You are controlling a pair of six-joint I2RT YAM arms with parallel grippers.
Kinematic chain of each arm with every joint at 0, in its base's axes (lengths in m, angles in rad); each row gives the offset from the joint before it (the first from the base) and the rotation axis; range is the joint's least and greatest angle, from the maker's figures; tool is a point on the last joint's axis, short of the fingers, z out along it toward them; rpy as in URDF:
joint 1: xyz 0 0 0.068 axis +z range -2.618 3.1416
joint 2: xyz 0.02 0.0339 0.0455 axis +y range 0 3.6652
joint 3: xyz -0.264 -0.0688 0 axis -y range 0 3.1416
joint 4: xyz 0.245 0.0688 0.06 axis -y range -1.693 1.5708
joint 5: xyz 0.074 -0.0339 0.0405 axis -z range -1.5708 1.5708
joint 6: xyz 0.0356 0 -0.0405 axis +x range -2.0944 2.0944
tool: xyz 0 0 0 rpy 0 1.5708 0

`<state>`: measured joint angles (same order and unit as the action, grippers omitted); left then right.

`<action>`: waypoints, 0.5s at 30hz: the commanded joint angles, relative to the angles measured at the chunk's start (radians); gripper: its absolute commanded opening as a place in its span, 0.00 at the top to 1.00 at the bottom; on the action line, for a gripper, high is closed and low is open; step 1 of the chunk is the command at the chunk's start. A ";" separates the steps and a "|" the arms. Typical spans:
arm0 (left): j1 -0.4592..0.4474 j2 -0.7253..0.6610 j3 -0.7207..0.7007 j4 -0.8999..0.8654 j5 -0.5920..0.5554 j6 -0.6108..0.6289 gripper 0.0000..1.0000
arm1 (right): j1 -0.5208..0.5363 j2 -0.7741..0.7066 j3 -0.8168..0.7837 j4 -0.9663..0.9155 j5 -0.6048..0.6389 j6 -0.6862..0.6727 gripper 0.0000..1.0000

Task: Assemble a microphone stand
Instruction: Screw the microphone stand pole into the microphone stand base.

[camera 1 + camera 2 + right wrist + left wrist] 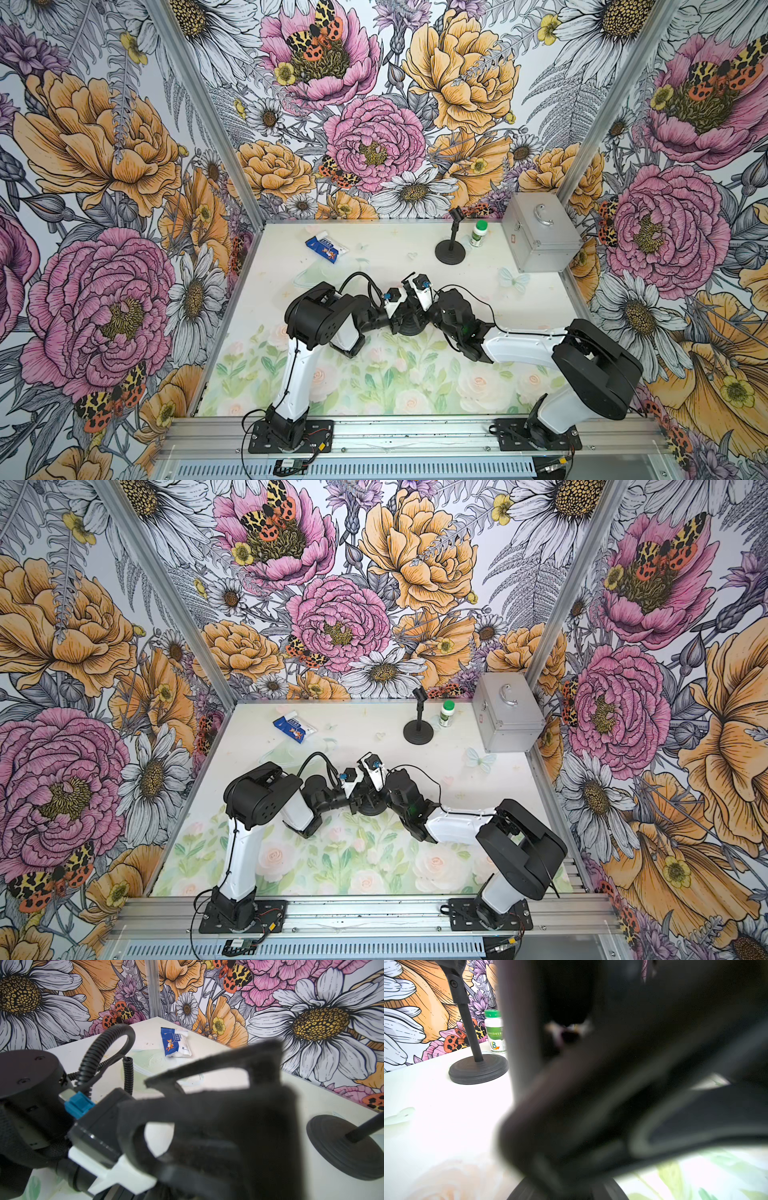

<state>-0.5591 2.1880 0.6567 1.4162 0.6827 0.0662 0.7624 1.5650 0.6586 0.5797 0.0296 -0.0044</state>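
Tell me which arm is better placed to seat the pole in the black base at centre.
Left, probably. The left claw is shut right over the base, and its wrist view shows a blurred upright pole close above it. The right claw crowds alongside; its grip is unclear.

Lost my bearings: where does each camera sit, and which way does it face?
Top views: high at the front, looking down toward the back wall; left arm and right arm show whole.
Left wrist: low, facing the finished stand and bottle; blurred black robot parts.
Right wrist: facing the blue packet; a blurred finger, the left arm's wrist.
Shared: both wrist views catch the finished stand.
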 commanded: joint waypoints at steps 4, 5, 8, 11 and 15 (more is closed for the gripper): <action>-0.032 0.019 -0.007 -0.005 0.067 0.054 0.80 | -0.172 -0.010 0.059 -0.332 -0.681 -0.349 0.58; -0.033 0.020 -0.007 -0.005 0.070 0.053 0.80 | -0.204 0.003 0.091 -0.405 -0.796 -0.394 0.58; -0.032 0.023 -0.006 -0.005 0.075 0.057 0.80 | -0.262 0.061 0.176 -0.595 -0.969 -0.511 0.59; -0.032 0.023 -0.006 -0.004 0.077 0.059 0.80 | -0.303 0.079 0.206 -0.597 -1.009 -0.541 0.59; -0.032 0.023 -0.007 -0.004 0.080 0.060 0.81 | -0.328 0.092 0.265 -0.601 -1.018 -0.531 0.58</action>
<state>-0.5797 2.1880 0.6586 1.4204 0.7067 0.0616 0.4431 1.6390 0.8757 0.0879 -0.8406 -0.5518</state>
